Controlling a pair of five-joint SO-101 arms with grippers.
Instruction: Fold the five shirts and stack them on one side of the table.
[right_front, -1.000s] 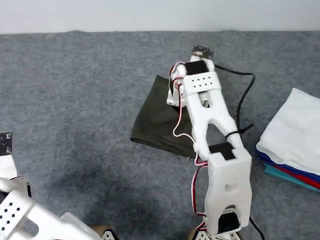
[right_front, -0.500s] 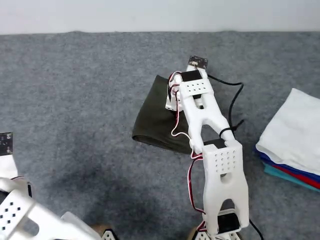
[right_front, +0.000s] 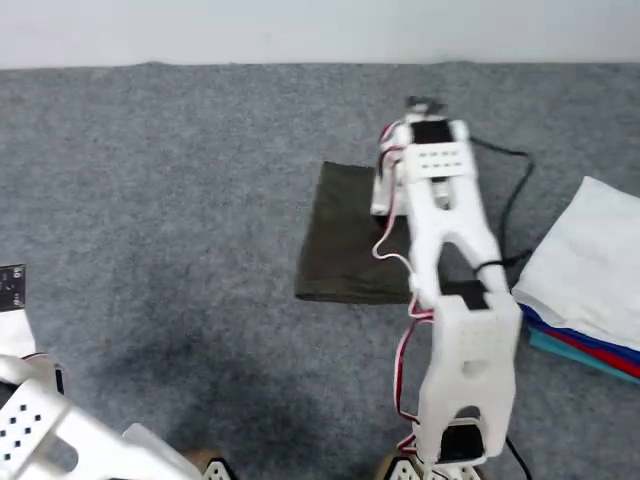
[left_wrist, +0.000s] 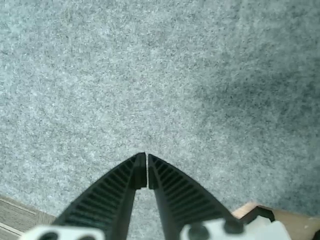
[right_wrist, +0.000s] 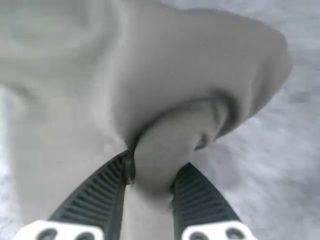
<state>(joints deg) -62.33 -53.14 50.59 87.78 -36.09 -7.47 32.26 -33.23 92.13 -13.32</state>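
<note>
**Olive shirt (right_front: 345, 240): folded, transfer to the pile pending**

Lying as a folded rectangle on the grey desk (right_front: 150, 180). Gripped at one edge by the right pincer (right_wrist: 152, 172) and spreading away from it on the side opposite the stack. Right pincer clenched on a bunched fold of the cloth. Left pincer (left_wrist: 147, 170) closed on nothing, tips touching, over bare desk, well apart from the shirt.

Judged step: folding finished or nearly so, with moving this shirt to the pile now in hand. Next move calls for lifting or dragging it without spilling the fold open, then setting it down square on top. Likely to droop in layers under a one-point grip, so best kept low and moved slowly.

Holding place: stack (right_front: 585, 270) of folded shirts, on the far side of the right pincer from the olive shirt and apart from it. White on top, with blue, red and teal edges beneath. Four layers counted, so the olive one taken as the fifth.
</note>
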